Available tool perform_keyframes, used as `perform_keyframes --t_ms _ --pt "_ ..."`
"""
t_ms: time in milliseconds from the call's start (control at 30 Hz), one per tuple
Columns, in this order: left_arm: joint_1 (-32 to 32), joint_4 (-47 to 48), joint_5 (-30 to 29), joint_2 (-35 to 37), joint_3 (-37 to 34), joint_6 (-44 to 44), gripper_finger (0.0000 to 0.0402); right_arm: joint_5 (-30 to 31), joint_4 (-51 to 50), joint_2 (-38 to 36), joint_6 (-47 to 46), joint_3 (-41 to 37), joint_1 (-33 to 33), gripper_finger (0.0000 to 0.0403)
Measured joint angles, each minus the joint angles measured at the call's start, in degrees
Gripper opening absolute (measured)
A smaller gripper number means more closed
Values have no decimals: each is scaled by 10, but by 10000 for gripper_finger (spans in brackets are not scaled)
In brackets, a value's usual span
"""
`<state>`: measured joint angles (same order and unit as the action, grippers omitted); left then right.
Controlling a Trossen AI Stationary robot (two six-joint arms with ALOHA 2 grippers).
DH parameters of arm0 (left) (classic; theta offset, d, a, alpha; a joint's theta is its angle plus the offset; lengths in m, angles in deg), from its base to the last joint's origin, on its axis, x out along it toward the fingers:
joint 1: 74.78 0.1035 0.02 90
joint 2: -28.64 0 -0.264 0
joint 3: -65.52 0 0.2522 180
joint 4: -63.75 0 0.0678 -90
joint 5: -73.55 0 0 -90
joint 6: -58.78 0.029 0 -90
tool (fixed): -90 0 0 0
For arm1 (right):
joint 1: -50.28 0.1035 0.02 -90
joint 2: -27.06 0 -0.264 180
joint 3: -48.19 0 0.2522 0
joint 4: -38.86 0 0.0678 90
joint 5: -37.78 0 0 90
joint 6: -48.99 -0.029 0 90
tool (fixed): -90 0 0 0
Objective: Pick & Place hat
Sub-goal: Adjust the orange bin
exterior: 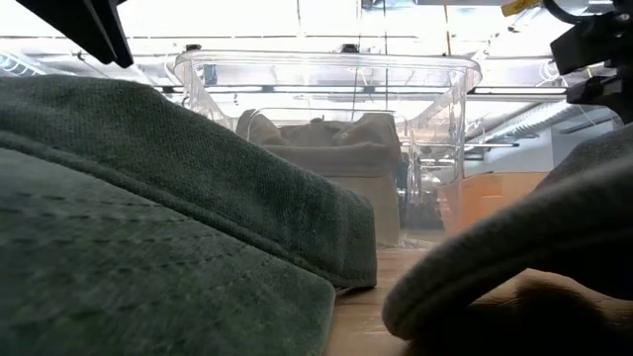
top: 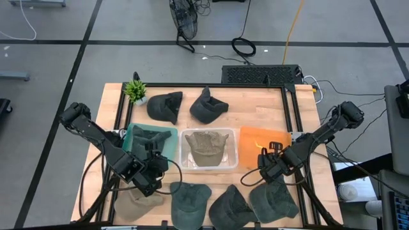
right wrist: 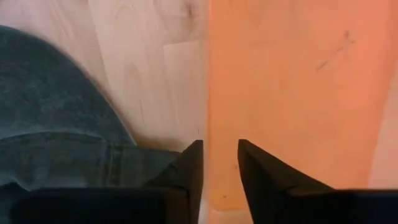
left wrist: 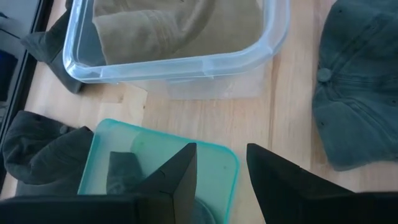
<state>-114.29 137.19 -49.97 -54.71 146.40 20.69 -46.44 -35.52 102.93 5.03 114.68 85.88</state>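
Hands: we see left hand and right hand both parted, empty.
Position: we judge each hovers near its bin edge, teal bin, orange bin, ready for hats.

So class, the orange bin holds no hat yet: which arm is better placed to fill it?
Probably the right: its gripper hovers, slightly open and empty, at the orange bin's edge, above a dark green hat. The left gripper sits by the teal bin.

Left tool empty, parted; right tool seemingly likewise.
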Motion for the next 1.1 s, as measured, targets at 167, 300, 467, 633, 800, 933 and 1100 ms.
perform_keyframes --t_ms 167,300,467,633,800,933,1100 --pt "-7 0 -5 0 0 -3 152 -16 12 0 -20 -28 10 45" --pt "-8 0 -11 0 0 -4 152 -16 9 -2 -25 -45 9 23" --pt "-8 0 -11 0 0 -4 152 -25 -13 -11 -9 -47 9 3" --pt "-8 0 -11 0 0 -4 152 -46 -40 -27 -8 -47 11 5" --pt "-8 0 -11 0 0 -4 152 -44 -45 -40 14 -47 27 2" --pt "-8 0 -11 0 0 -5 152 -42 -45 -40 16 -47 35 3" --pt "-8 0 -11 0 0 -4 152 -43 -44 -40 14 -47 47 4"
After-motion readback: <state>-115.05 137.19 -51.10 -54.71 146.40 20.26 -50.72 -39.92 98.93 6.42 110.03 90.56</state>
